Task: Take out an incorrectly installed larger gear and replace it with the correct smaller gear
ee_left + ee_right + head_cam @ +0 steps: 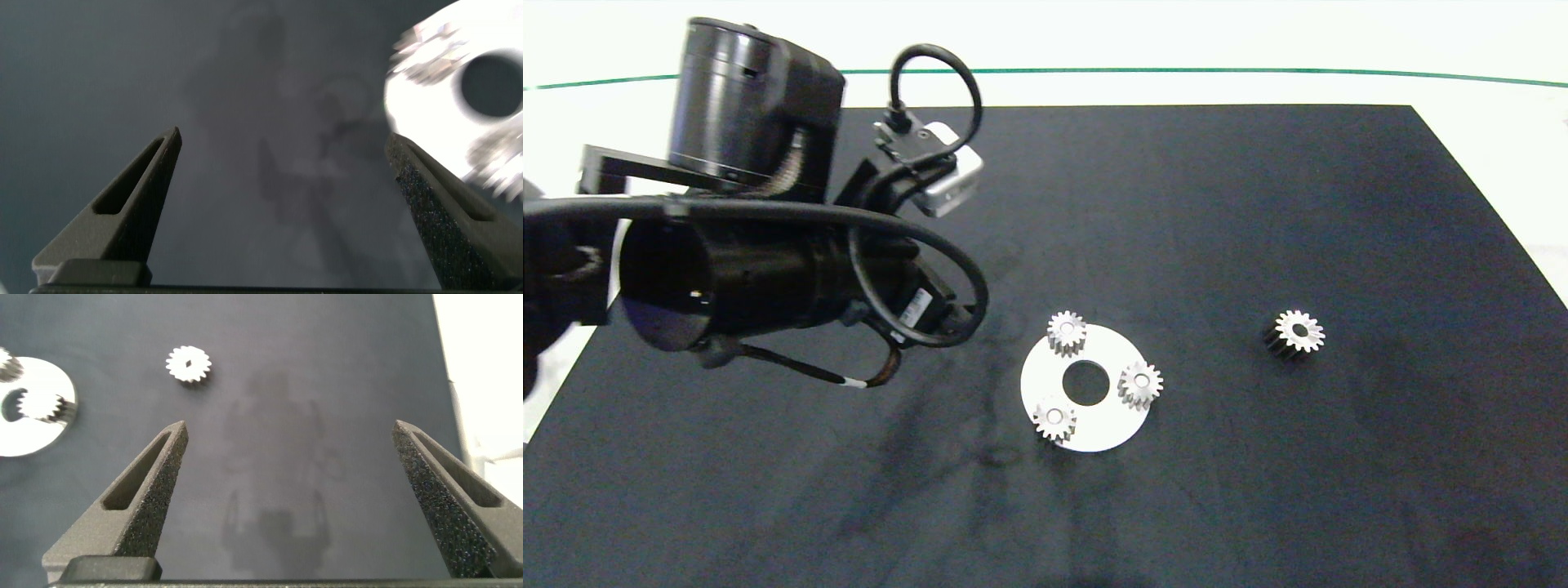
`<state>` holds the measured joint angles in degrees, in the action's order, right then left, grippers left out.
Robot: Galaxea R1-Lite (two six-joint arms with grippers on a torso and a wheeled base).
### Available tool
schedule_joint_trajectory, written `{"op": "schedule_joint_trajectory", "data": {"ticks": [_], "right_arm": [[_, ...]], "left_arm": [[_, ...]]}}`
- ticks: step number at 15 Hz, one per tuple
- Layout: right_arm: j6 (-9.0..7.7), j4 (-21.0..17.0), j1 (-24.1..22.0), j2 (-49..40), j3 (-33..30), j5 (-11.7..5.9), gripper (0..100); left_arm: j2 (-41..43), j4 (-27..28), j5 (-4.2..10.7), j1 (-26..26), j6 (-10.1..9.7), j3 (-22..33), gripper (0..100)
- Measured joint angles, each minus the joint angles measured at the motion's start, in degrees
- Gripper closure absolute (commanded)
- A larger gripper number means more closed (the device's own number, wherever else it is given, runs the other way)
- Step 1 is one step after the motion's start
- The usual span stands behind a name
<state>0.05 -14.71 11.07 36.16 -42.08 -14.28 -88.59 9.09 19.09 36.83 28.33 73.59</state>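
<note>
Black matting covers nearly the whole table, a dull sheet with faint grey smudges near its middle. White tabletop shows past its far and right edges, and a thin green line curves across that white strip at the back.

From the left comes the left arm, bulky and dark, with looping cables and a small white camera block on its wrist. Its gripper cannot be seen from above (the arm's own body hides it), but the wrist camera shows the two grey fingers spread wide over bare mat, holding nothing, with the disc just beyond one fingertip.

Near the middle lies a white disc with a round hole in its centre. Three small gears stand on it around the hole: one at the far edge, one at the near-left, one at the right. I cannot tell which of these is the smaller gear of the task; they look alike. In the left wrist view the disc and its gears are blurred and partly cut off.

Well to the right of the disc, alone on the mat, sits the larger gear, upright with its bore facing up.

The right gripper is out of the overhead view; its own camera shows its fingers wide apart over the mat, nothing between them.
</note>
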Motion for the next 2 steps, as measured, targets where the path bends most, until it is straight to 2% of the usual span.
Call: {"op": "schedule_joint_trajectory", "data": {"ticks": [2], "right_arm": [[-1.73, -1.5, -2.8, -2.3, 0.0, -0.07, 0]], "left_arm": [[6.0, 1.4, 1.16, -4.1, 0.00, -2.8, 0]]}}
